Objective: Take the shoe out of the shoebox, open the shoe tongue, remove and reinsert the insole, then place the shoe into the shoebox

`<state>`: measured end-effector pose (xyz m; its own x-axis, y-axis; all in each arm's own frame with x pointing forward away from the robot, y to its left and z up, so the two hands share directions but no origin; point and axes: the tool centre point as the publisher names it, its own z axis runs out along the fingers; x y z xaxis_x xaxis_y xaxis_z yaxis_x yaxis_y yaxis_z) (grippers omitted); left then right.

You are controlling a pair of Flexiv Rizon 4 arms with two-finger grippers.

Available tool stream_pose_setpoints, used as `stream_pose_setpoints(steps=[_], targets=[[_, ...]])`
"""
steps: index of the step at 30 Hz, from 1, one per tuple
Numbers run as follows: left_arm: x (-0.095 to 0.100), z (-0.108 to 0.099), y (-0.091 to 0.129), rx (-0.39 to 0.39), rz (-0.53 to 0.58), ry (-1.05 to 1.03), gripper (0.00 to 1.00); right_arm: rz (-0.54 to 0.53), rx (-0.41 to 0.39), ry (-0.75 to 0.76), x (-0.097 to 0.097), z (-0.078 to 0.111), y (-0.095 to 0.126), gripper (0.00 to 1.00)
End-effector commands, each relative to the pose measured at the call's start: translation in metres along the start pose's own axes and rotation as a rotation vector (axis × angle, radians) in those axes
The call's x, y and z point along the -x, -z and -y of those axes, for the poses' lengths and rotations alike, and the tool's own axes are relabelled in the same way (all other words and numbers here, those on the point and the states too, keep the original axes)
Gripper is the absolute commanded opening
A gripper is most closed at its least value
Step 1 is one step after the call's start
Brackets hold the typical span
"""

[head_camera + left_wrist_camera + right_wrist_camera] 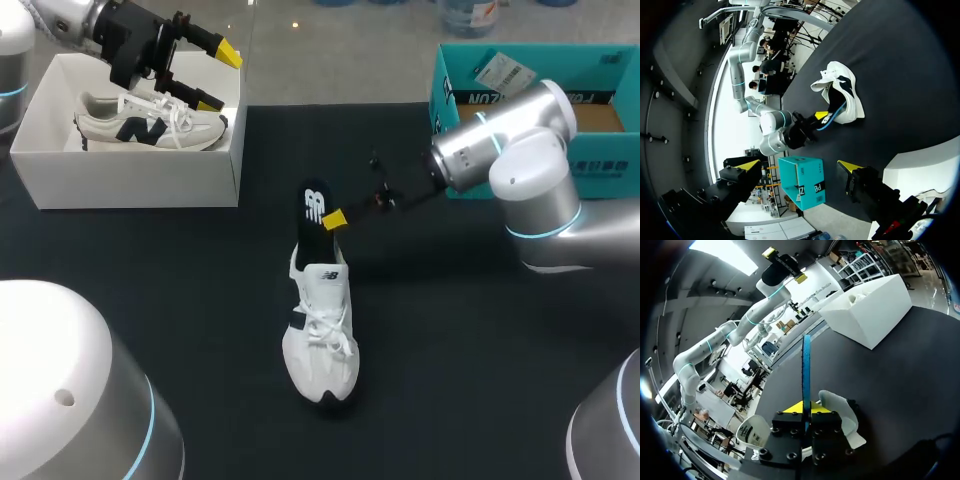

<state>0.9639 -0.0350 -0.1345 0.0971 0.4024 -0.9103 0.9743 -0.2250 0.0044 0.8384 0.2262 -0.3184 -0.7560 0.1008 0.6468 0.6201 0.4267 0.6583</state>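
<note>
A white shoe point(320, 335) lies on the black table mat, toe toward the front edge. A black insole point(313, 205) with a white logo rises from its heel opening, leaning toward the back. My right gripper point(335, 218) is shut on the insole's edge. In the right wrist view the insole point(806, 370) shows as a thin blue strip standing up between the fingers of the right gripper point(802, 410), with the shoe point(842, 412) just beyond. My left gripper point(220, 78) hangs open over the white shoebox point(130, 180), which holds a second white shoe point(150, 125).
A teal cardboard box point(470, 95) stands at the back right, behind my right arm. From the left wrist, the teal box point(802, 182) lies ahead of the open left gripper point(797, 165), and the shoe point(845, 90) and right gripper point(819, 116) lie farther out on the mat.
</note>
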Motion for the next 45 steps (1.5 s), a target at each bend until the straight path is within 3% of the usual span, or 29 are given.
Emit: stream_pose_setpoints(steps=[1,11,16,17,18,19,22,25,28,35,37,38,45], targets=[[0.000,0.000,0.000,-0.001,-0.004,-0.001,1.00,-0.022,0.038,-0.009,0.001,0.014,-0.010,0.00],[0.000,0.000,0.000,-0.001,-0.004,-0.001,1.00,-0.072,0.035,-0.072,-0.017,0.043,-0.030,0.00],[0.000,0.000,0.000,-0.001,-0.004,-0.001,1.00,-0.076,0.038,-0.083,-0.023,0.047,-0.035,0.00],[0.000,0.000,0.000,-0.001,-0.004,-0.001,1.00,-0.072,0.040,-0.079,-0.024,0.044,-0.035,0.17],[0.000,0.000,0.000,-0.001,-0.004,-0.001,1.00,-0.063,0.042,-0.069,-0.024,0.042,-0.033,0.42],[0.000,0.000,0.000,-0.001,-0.004,-0.001,1.00,-0.054,0.038,-0.059,-0.025,0.039,-0.032,0.54],[0.000,0.000,0.000,-0.001,-0.004,-0.001,1.00,-0.028,0.031,-0.031,-0.026,0.027,-0.026,0.72],[0.000,0.000,0.000,-0.001,-0.004,-0.001,1.00,-0.016,0.020,-0.002,-0.023,0.015,-0.020,0.67],[0.000,0.000,0.000,-0.001,-0.004,-0.001,1.00,-0.012,0.010,0.016,-0.015,0.005,-0.017,0.50],[0.000,0.000,0.000,-0.001,-0.004,-0.001,1.00,-0.024,-0.002,0.027,0.004,-0.002,-0.017,0.35],[0.000,0.000,0.000,-0.001,-0.004,-0.001,1.00,-0.026,0.000,0.024,0.005,-0.003,-0.018,0.18],[0.000,0.000,0.000,-0.001,-0.004,-0.001,1.00,-0.027,0.002,0.018,0.006,-0.001,-0.019,0.03],[0.000,0.000,0.000,-0.001,-0.004,-0.001,1.00,-0.043,0.004,-0.037,-0.002,0.014,-0.027,0.00]])
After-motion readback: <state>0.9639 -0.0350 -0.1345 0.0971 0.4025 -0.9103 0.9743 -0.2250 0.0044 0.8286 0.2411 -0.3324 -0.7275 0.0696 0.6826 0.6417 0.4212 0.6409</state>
